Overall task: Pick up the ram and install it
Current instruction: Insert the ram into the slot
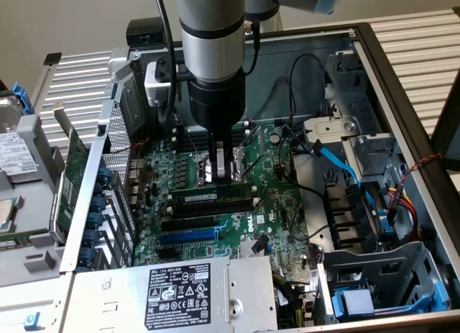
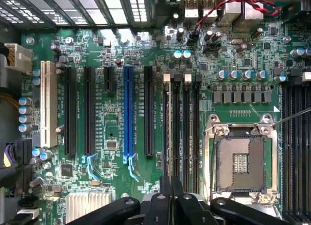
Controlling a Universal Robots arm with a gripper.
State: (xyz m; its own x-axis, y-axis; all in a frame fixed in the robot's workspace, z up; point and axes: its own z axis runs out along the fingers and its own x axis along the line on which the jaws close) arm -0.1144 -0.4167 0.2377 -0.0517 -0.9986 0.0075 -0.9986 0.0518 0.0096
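Now gripper (image 1: 225,178) is clenched on the ram (image 1: 205,197). Ram stands on edge on the motherboard (image 2: 109,119), just beside the CPU socket (image 2: 240,162)

hand (image 1: 224,176): pinching ram (image 1: 198,196) top edge | ram: standing on edge on motherboard (image 1: 244,221)

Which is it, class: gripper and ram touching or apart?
Touching. In the exterior view the gripper grips the top edge of the ram, with no gap visible.

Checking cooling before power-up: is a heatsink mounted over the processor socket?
No, the processor socket lies uncovered, its metal frame and dark centre in plain sight.
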